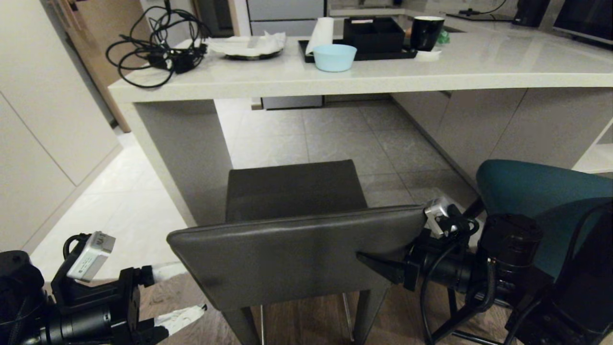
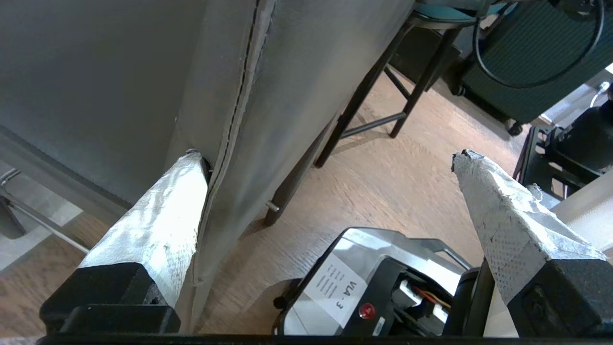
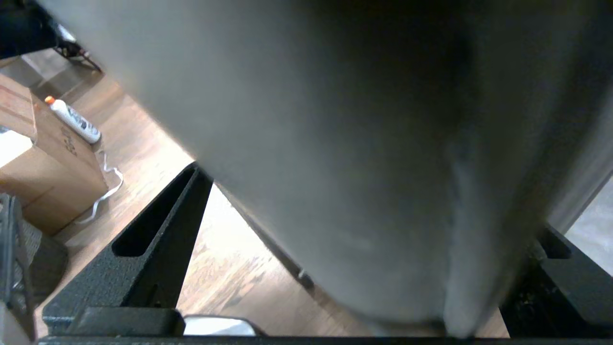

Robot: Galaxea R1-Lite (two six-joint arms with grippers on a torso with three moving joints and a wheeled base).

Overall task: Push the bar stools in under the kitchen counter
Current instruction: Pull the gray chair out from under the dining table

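The dark grey-brown bar stool stands in front of the kitchen counter [image 1: 364,72], its seat [image 1: 292,189] short of the slab's edge and its square backrest [image 1: 297,254] nearest me. My left gripper [image 1: 191,287] is open at the backrest's left edge; one taped finger [image 2: 153,215] touches the backrest [image 2: 287,96], the other [image 2: 503,211] is free. My right gripper [image 1: 383,249] is open and straddles the backrest's right edge [image 3: 364,143], with a black finger [image 3: 158,239] behind it. The teal bar stool [image 1: 527,187] stands at the right, beside my right arm.
The counter's grey side panel [image 1: 182,153] stands left of the grey stool's seat. On the slab lie cables [image 1: 153,48], a light blue bowl [image 1: 334,57], a black tray [image 1: 373,36] and a black mug [image 1: 426,31]. A cardboard box [image 3: 28,158] and a bottle [image 3: 72,120] are on the floor.
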